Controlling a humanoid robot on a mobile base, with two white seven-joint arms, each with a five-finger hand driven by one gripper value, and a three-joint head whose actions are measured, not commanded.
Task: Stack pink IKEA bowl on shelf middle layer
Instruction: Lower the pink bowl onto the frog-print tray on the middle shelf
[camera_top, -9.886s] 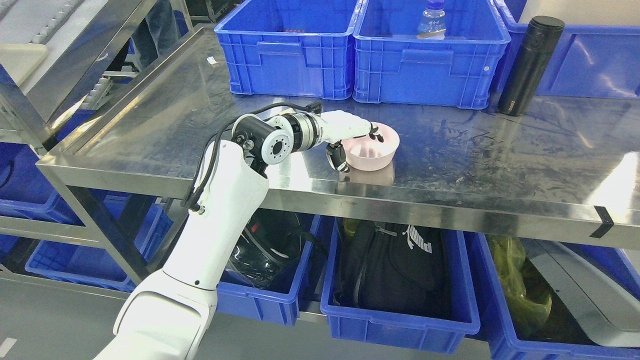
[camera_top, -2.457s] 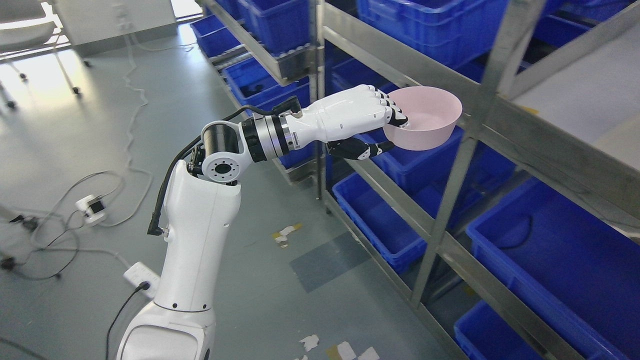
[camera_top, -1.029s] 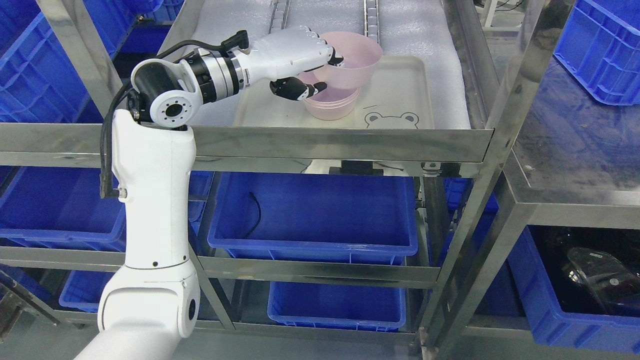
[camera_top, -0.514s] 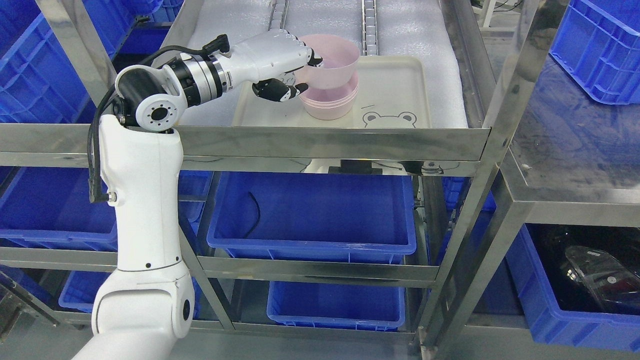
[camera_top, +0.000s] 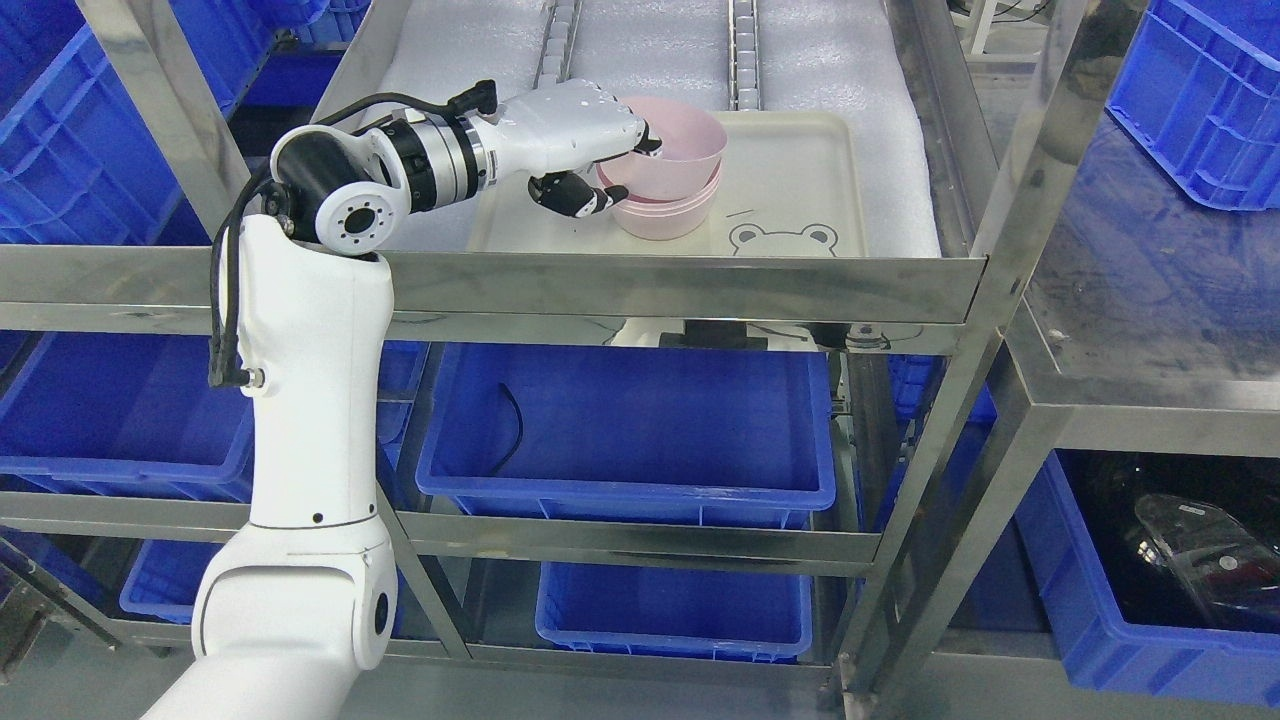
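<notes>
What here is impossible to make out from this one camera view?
- Head view: the left hand covers the top pink bowl's near-left rim, so that part of the rim is hidden.
- How many bowls sit in the stack below: the top bowl hides them.
- The right arm: out of frame.
- The tray's left part: behind the wrist.

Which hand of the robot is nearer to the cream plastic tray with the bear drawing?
Left. The left hand is over the cream plastic tray, gripping the rim of the upper pink bowl that is nested in the pink bowl stack. The right hand is not in view.
</notes>
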